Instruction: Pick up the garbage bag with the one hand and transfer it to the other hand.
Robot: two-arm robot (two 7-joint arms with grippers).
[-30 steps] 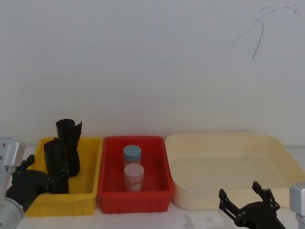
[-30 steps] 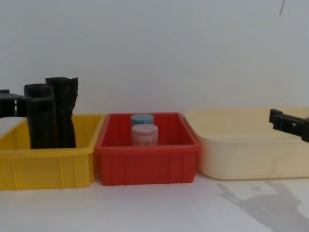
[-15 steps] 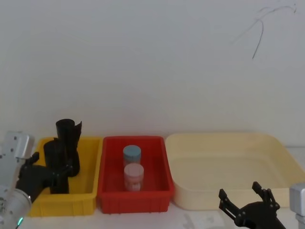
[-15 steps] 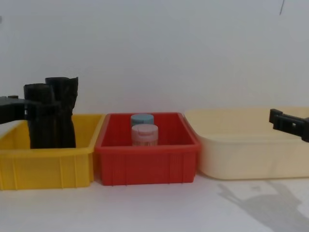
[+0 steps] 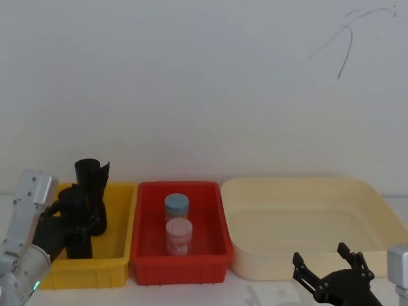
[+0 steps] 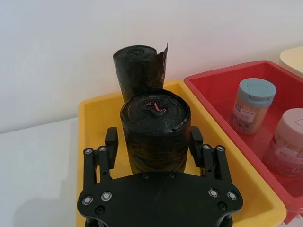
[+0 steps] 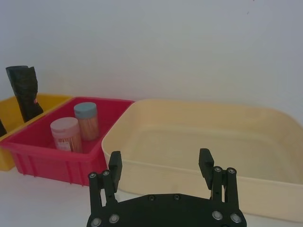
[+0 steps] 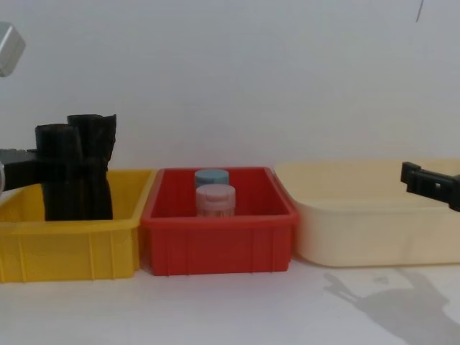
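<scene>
White wall, white tabletop, and I'm at the grasp step. The garbage bag stands upright in the yellow bin, just in front of a second roll with a ragged top. The left gripper straddles the bag near its top, fingers spread on either side and not clamped as far as I can tell, so it holds nothing. The right gripper hovers low before the cream tray, spread wide and empty. Next, I judge, comes a firm squeeze on the bag, then a straight lift clear of the bin wall and the neighbouring roll.
</scene>
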